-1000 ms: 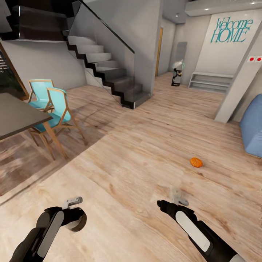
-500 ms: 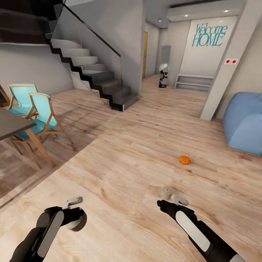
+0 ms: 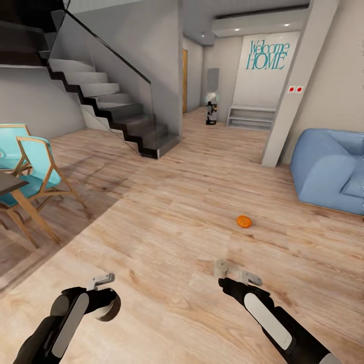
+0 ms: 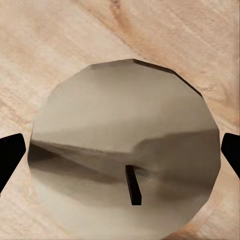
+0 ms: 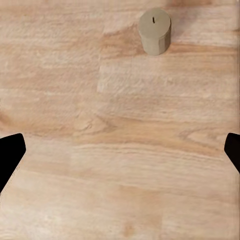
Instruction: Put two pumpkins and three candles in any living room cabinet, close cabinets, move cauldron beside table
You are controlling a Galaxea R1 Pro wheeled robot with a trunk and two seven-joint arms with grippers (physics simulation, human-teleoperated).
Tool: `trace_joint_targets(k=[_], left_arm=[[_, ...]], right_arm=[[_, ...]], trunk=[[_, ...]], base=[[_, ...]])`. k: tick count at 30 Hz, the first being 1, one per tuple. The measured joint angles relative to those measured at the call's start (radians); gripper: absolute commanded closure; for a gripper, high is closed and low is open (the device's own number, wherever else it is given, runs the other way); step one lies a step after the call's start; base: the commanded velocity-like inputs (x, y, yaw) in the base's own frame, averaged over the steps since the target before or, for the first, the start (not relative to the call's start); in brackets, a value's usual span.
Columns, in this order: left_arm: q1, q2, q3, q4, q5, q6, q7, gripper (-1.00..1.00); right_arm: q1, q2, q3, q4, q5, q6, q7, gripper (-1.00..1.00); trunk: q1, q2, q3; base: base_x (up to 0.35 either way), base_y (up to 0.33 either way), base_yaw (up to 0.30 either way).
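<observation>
Pinching a candle [image 4: 125,160], the left pincer [image 3: 103,298] half hides it; right pincer [image 3: 242,277] spread.

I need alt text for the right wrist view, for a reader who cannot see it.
A small pale candle with a dark wick stands upright on a light wood floor. The dark tips of the right gripper's fingers show at both edges, wide apart, with nothing but floor between them.
</observation>
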Motion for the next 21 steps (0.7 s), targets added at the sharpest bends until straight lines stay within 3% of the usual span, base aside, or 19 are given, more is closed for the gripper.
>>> trace_joint_targets(k=[8, 21], left_arm=[[0.0, 0.0, 0.0, 0.0, -0.001, 0.0, 0.0, 1.0], [0.0, 0.0, 0.0, -0.001, -0.001, 0.0, 0.0, 1.0]], right_arm=[[0.0, 0.0, 0.0, 0.0, 0.0, 0.0, 0.0, -1.0], [0.0, 0.0, 0.0, 0.008, 0.0, 0.0, 0.0, -1.0]], trunk=[[0.0, 0.0, 0.012], [0.0, 0.0, 0.029]], base=[[0.267, 0.154, -0.089], [0.32, 0.104, 0.01]])
